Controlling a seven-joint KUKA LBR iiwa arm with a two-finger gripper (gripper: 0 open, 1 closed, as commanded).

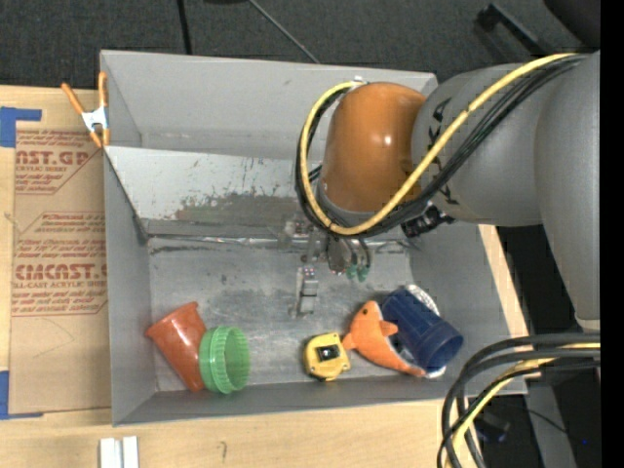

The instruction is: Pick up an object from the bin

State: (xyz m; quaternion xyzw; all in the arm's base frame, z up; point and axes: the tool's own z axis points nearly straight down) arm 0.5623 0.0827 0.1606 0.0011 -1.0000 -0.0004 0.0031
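My gripper hangs under the arm's orange cover, over the bare middle of the bin floor, and nothing shows in it. Nearest to it, toward the front, lies a small yellow tape measure. Right of that rests an orange fish-shaped toy, leaning against a dark blue cup that lies on its side. A small green bit shows just right of the gripper; I cannot tell whether it is loose.
In the front left corner an orange cup lies on its side, touching a green ribbed cup. The arm and its cables cover the bin's back right part. The sloped back wall rises on the far side.
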